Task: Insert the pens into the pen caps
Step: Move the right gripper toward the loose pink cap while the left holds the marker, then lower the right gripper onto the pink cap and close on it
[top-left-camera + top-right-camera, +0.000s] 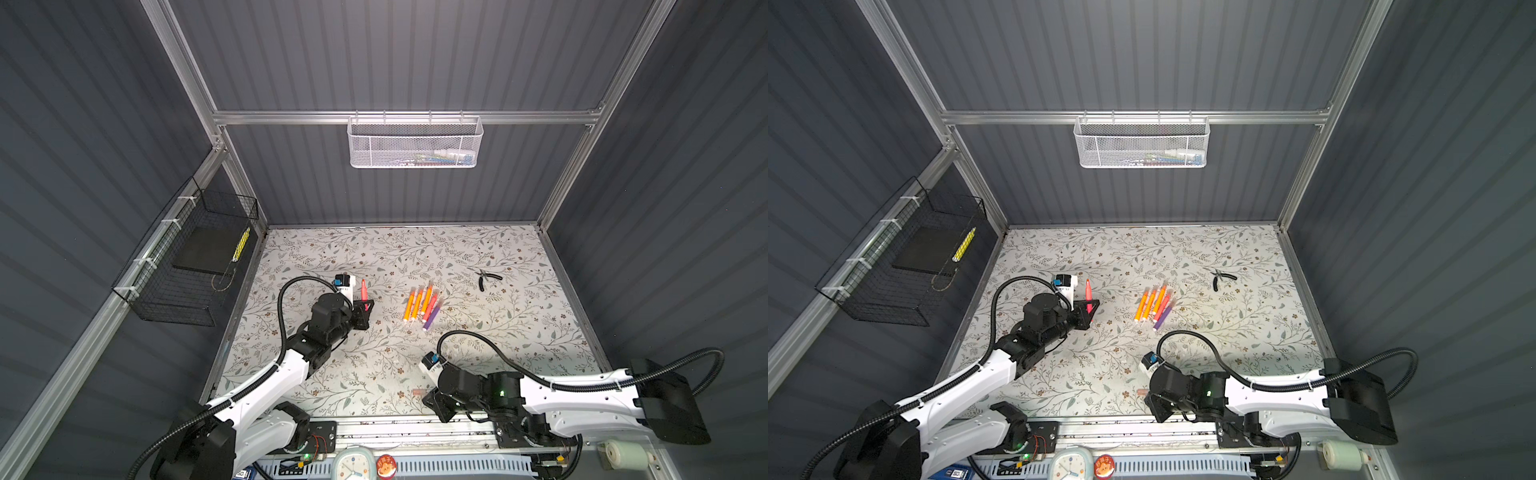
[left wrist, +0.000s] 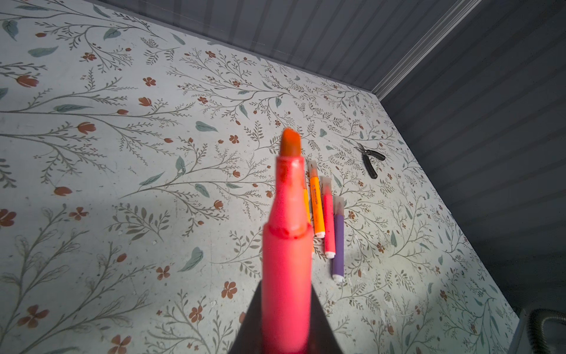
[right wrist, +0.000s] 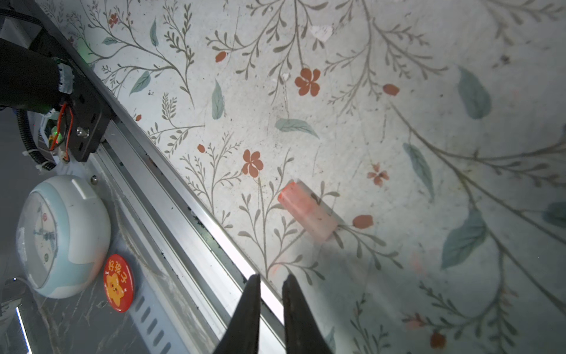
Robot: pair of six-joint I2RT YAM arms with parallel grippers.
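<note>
My left gripper [image 2: 286,295] is shut on a red-pink pen [image 2: 286,245]. The pen's uncapped orange-red tip points away from the wrist. In both top views this pen [image 1: 364,291] [image 1: 1088,293] sticks out of the left gripper [image 1: 365,309] [image 1: 1090,309] toward the back wall. Several more pens [image 1: 422,307] [image 1: 1154,307], orange, pink and purple [image 2: 338,245], lie side by side mid-table, pale caps on the far ends of the pink and purple ones. One pinkish translucent pen cap [image 3: 307,211] [image 1: 419,392] [image 1: 1142,392] lies loose near the front edge. The right gripper [image 3: 271,277] [image 1: 432,401] [image 1: 1152,402] is slightly open and empty, just short of it.
Black-handled pliers [image 1: 488,277] [image 2: 370,159] lie at the back right. An aluminium rail [image 3: 190,214] borders the table's front, with a clock [image 3: 61,236] and a red badge [image 3: 118,282] beyond it. A black wire basket [image 1: 195,257] hangs on the left wall, a white mesh basket [image 1: 415,143] at the back.
</note>
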